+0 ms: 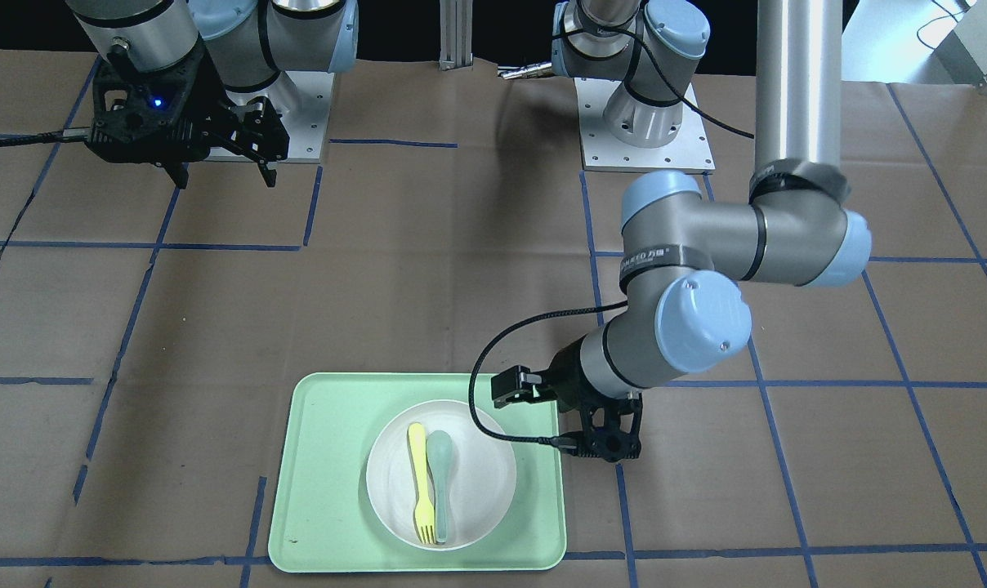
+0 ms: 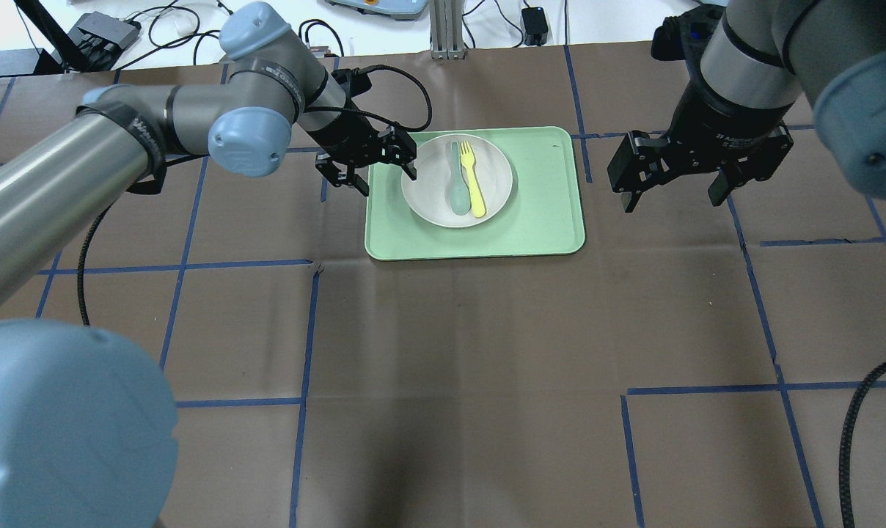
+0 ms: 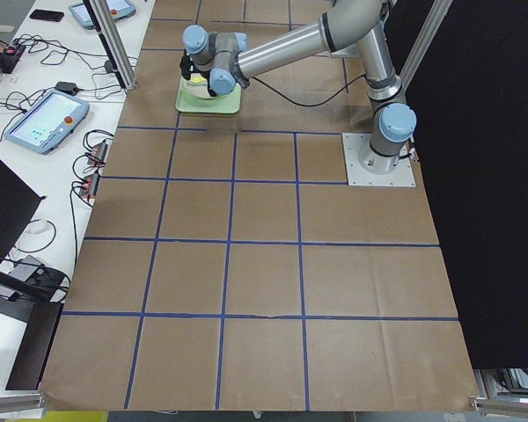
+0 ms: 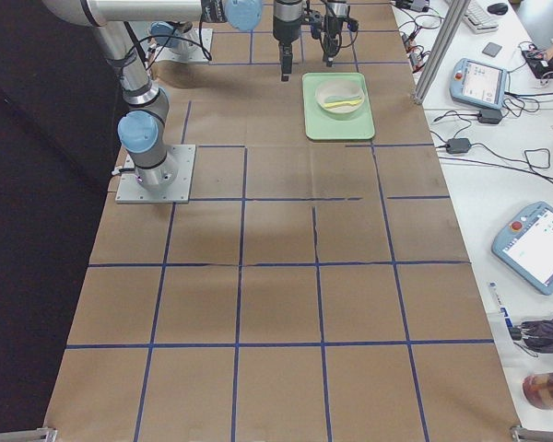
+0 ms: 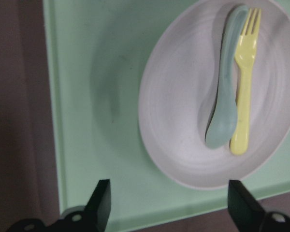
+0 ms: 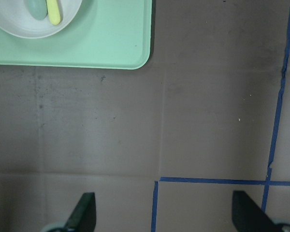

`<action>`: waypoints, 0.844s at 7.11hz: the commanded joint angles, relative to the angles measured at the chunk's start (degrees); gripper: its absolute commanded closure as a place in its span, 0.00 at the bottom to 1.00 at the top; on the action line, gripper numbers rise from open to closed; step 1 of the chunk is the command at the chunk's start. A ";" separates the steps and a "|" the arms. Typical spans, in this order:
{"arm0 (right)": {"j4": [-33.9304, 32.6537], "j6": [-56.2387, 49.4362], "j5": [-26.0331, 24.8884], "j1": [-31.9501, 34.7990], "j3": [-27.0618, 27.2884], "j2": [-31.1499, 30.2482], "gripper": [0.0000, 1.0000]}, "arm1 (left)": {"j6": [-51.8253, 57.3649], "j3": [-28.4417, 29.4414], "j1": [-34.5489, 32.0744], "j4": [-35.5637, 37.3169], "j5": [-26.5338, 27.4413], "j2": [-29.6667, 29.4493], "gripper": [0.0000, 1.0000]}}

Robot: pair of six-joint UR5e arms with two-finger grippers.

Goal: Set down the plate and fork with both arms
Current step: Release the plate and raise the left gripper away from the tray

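The plate [image 2: 428,192] sits on the tray [image 2: 546,220], toward the tray's far-left part as the robot sees it, and the fork [image 2: 474,180] lies in the plate, close beside the spoon [image 2: 458,183] on the spoon's right; the two seem to touch, though I cannot be sure. The fork's long axis runs from the tray's near edge to its far edge, tines toward the far edge. The left pincer [image 2: 386,180] hangs over the tray's left edge, jaws spread wide and empty, the plate's left rim just ahead of the gap, so this arm is much the nearer. The right pincer [image 2: 672,198], also spread and empty, stands well off the tray's right edge over bare surface [image 2: 487,367]. How high the left pincer is above the tray is hard to judge, the front-facing view hides its fingertips behind the wrist, and the side views show the cutlery too small to read
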 commanded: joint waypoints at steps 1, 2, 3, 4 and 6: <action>-1.00 0.09 -0.61 0.21 -0.78 0.43 0.00 | 0.73 -2.04 0.00 -14.27 12.23 14.83 0.00; -1.36 0.44 -0.44 0.30 -1.39 0.70 0.00 | 1.86 -3.17 0.79 -19.04 17.78 20.99 0.00; -2.06 0.96 0.00 0.56 -3.58 3.48 0.00 | 3.53 -5.01 2.36 -22.22 18.09 26.10 0.00; -1.80 2.62 0.09 1.08 -7.77 6.82 0.00 | 5.72 -8.08 4.73 -22.77 18.10 29.11 0.00; -1.80 6.04 0.09 5.28 -15.86 14.63 0.00 | 5.92 -11.35 4.84 -22.52 18.18 34.13 0.00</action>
